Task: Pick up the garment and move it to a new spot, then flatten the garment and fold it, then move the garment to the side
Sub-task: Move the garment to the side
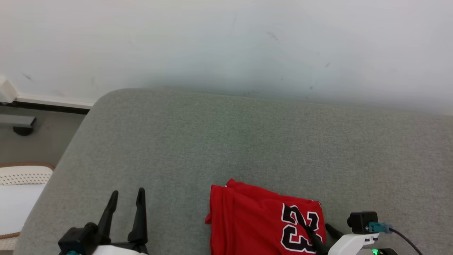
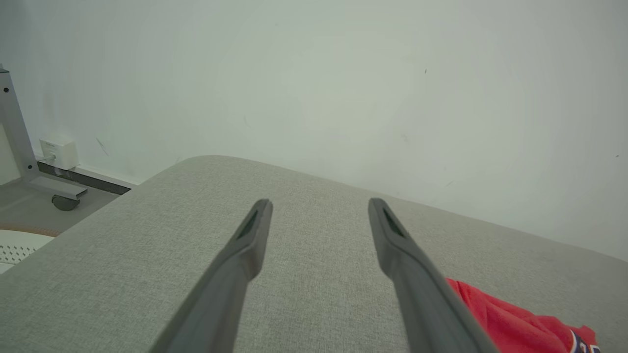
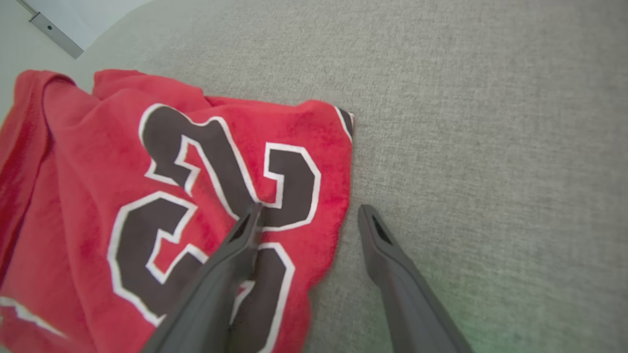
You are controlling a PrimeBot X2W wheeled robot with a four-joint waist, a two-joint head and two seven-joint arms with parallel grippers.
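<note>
Head view: red jersey [image 1: 254, 219] numbered 23 in black and white, apparently already folded, lies near right on grey upholstered cushion [image 1: 212, 141]; right gripper [image 3: 310, 212] gapes empty astride its right edge, left gripper [image 1: 127, 193] gapes empty near left; moving it aside remains.

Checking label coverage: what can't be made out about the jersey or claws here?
- Head view: the near part of the jersey is cut off by the bottom edge, and the right claw covers some of the number.
- Right wrist view: its finger hides whether it touches the cloth.
- Left wrist view: a finger of the left claw and the bottom edge cut off the jersey.
</note>
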